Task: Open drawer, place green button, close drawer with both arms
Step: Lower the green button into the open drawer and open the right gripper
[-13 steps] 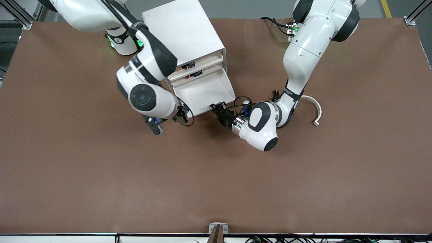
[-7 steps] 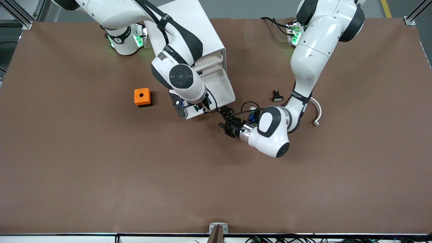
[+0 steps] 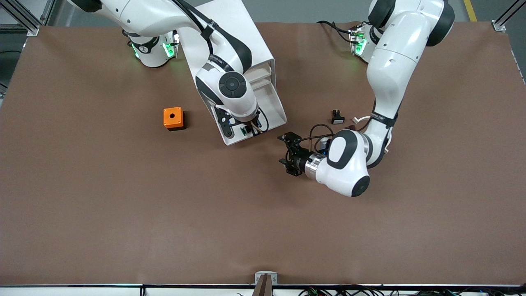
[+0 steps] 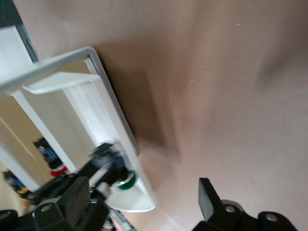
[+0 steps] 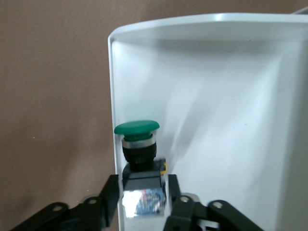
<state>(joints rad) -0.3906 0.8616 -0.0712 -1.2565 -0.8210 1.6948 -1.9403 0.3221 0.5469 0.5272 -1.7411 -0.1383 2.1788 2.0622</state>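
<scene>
The drawer (image 3: 269, 107), third from the top of the white cabinet (image 3: 230, 39), is pulled out. My right gripper (image 3: 246, 130) is shut on the button (image 3: 245, 131) and holds it over the drawer's front corner. In the right wrist view the button (image 5: 137, 129) shows a green cap and a black-and-blue body between the fingers of my right gripper (image 5: 144, 195), at the side wall of the drawer (image 5: 216, 96). My left gripper (image 3: 283, 151) is open and empty over the table, just off the drawer's front. The left wrist view shows my left gripper (image 4: 139, 202), the drawer front (image 4: 115, 120) and the button (image 4: 126, 181).
An orange box (image 3: 173, 118) with a hole stands on the table toward the right arm's end. A small black switch (image 3: 337, 118) lies toward the left arm's end, beside the left forearm. The two upper drawers (image 3: 263, 76) stand slightly out.
My right gripper has swung with the button from beside the cabinet to over the drawer's front corner, uncovering the orange box. My left gripper has drawn back from the drawer front.
</scene>
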